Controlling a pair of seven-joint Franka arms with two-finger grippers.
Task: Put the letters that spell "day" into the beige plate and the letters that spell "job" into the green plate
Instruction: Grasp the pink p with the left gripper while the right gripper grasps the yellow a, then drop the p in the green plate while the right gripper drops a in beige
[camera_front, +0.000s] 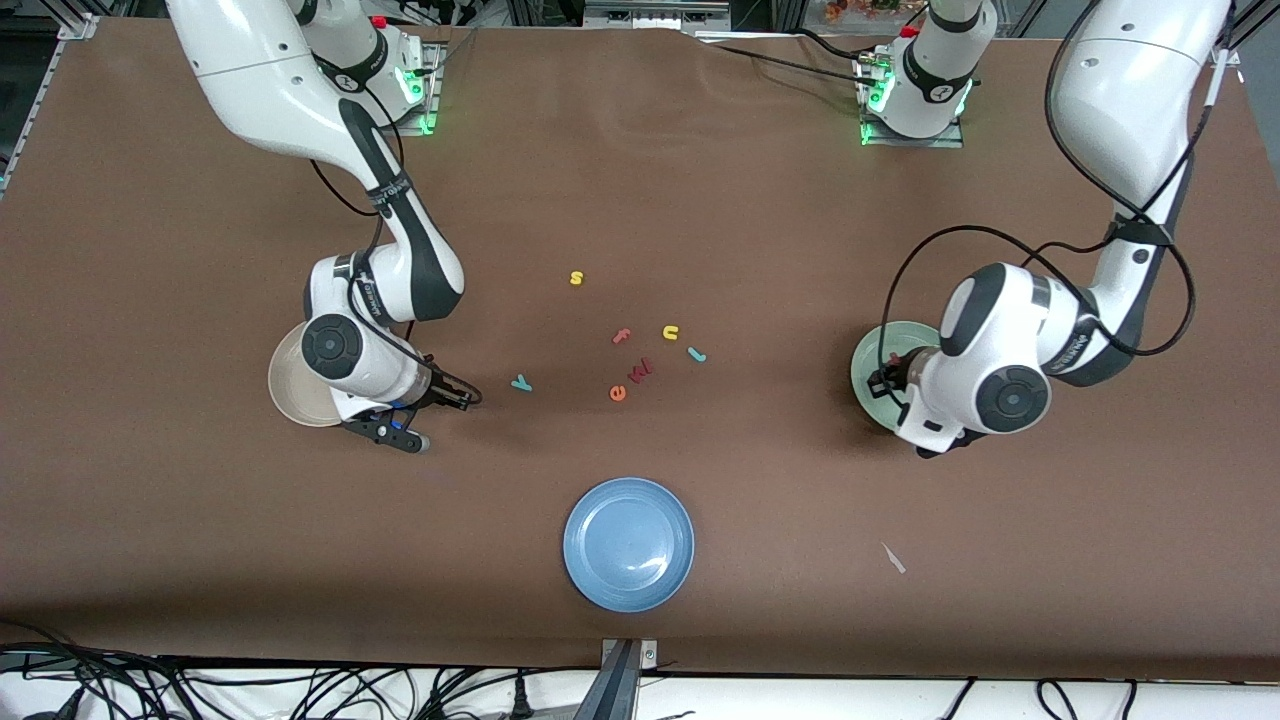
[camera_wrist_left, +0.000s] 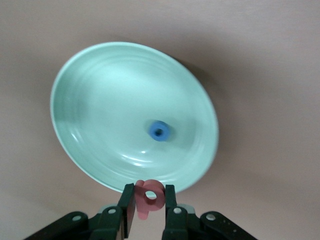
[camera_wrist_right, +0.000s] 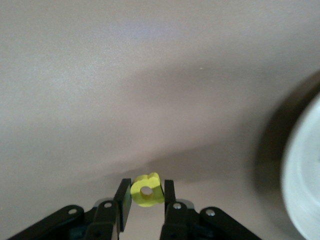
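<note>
My left gripper (camera_wrist_left: 150, 197) is shut on the salmon-pink b (camera_wrist_left: 149, 196) and hangs over the rim of the green plate (camera_wrist_left: 110, 100), which lies at the left arm's end of the table (camera_front: 866, 362). The blue o (camera_wrist_left: 159, 131) lies in that plate. My right gripper (camera_wrist_right: 146, 192) is shut on the yellow a (camera_wrist_right: 147, 190), low over bare table just beside the beige plate (camera_front: 290, 388), whose edge shows in the right wrist view (camera_wrist_right: 307, 170). On the table's middle lie the teal y (camera_front: 521, 382) and the teal j (camera_front: 697, 354).
Other loose letters lie mid-table: a yellow s (camera_front: 576, 278), a pink f (camera_front: 621, 337), a yellow u (camera_front: 670, 332), an orange e (camera_front: 618, 393) and a red letter (camera_front: 640, 370). A blue plate (camera_front: 628, 543) sits nearest the front camera. A scrap of paper (camera_front: 893, 558) lies beside it.
</note>
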